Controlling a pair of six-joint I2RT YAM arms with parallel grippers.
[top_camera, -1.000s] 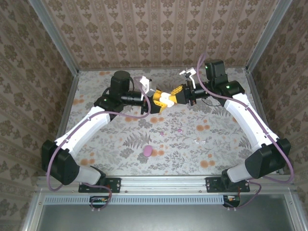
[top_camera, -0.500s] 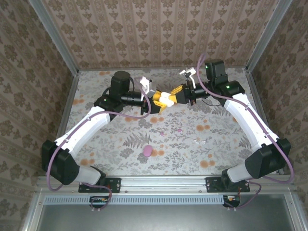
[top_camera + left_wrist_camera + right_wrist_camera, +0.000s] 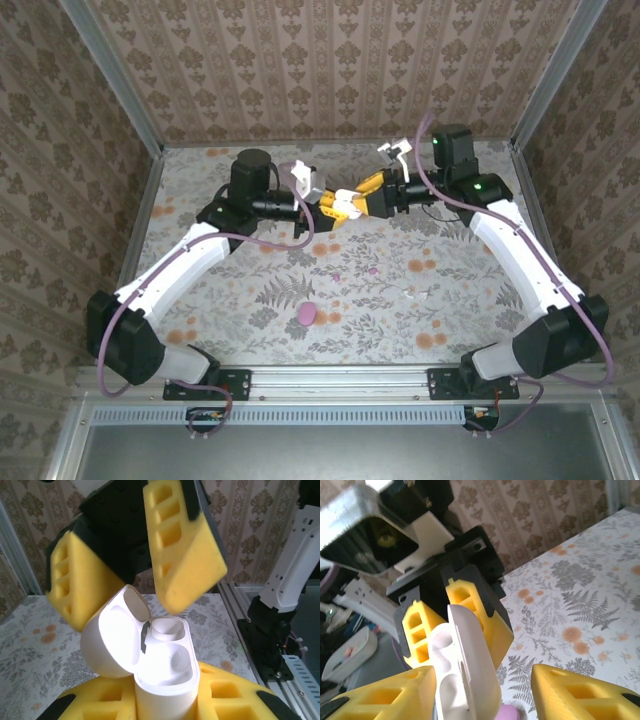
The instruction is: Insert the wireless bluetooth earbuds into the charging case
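Two sets of jaws meet in the air over the far middle of the counter [image 3: 250,310], with the charging case [image 3: 160,665] between them. Left jaws are clamped on the case's lower body, a yellow pad on either flank. The case stands roughly upright, lid hinged back, both wells bare and turned up toward the left wrist camera. Right jaws stand apart astride the lid and hold nothing; in the right wrist view the lid sits close by one pad, with clear daylight to the other. None of the earbuds is near the case. The pink buds [image 3: 338,275] and the white buds [image 3: 410,293] lie on the counter below, nearer the arm bases and well apart from the raised case. The white ones lie toward the right arm's side, the pink about midway. A larger pink oval [image 3: 307,313] lies nearer the bases; cannot tell what it is. Judgement: the buds lie down and base-ward of the free right jaws, so the right arm is the nearer, unladen one to fetch them. Buds too small to read a long axis.
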